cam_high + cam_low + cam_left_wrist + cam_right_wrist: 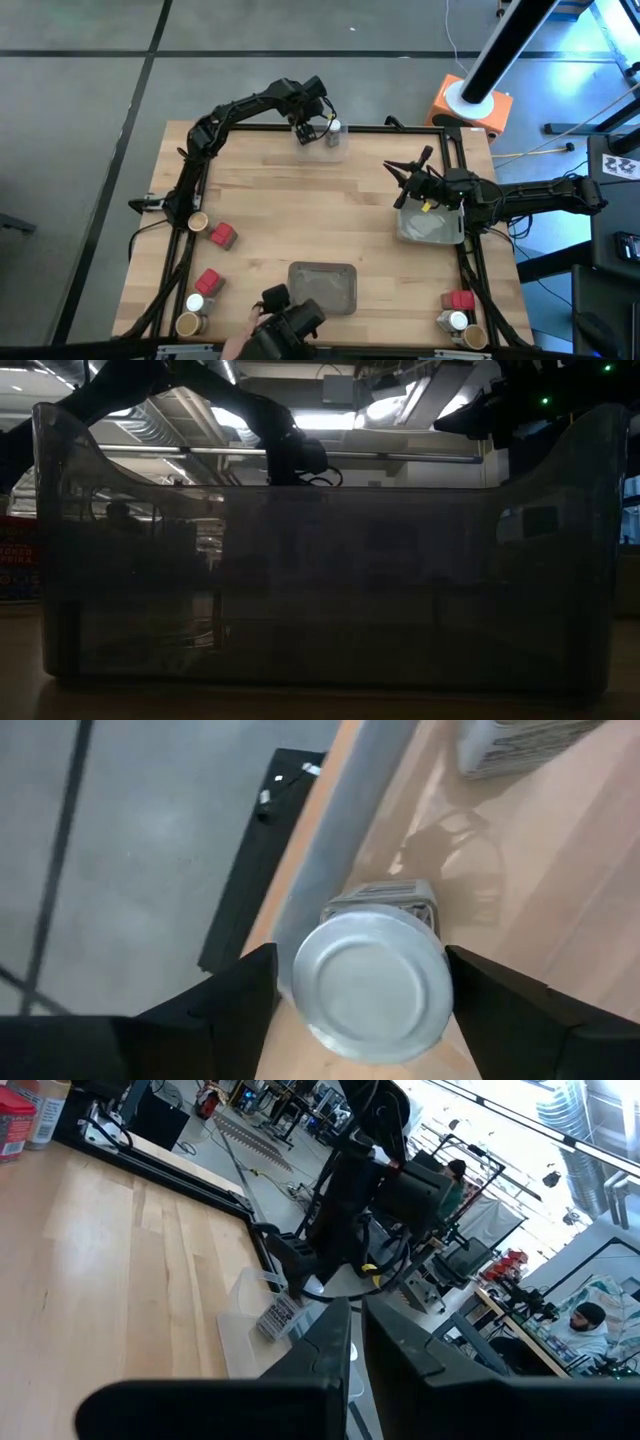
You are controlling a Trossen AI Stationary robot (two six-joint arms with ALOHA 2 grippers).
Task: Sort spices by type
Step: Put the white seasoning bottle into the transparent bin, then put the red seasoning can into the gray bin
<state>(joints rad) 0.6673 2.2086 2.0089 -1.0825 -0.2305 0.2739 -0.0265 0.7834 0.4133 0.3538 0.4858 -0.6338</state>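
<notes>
A white-capped greyish jar stands at the table's far edge, seen from above, its cap toward the left wrist camera. My left gripper hangs over it, pointing steeply down and open, with one finger on each side of the cap. The jar's base rests in a clear bin. A second labelled jar lies a little farther off. My right gripper is shut and held level above a clear tray at the table's right.
A grey tray sits at the near middle and fills the low view. Red packs, tan-topped jars and a white-capped jar stand along the left edge. Another small group is at the near right corner.
</notes>
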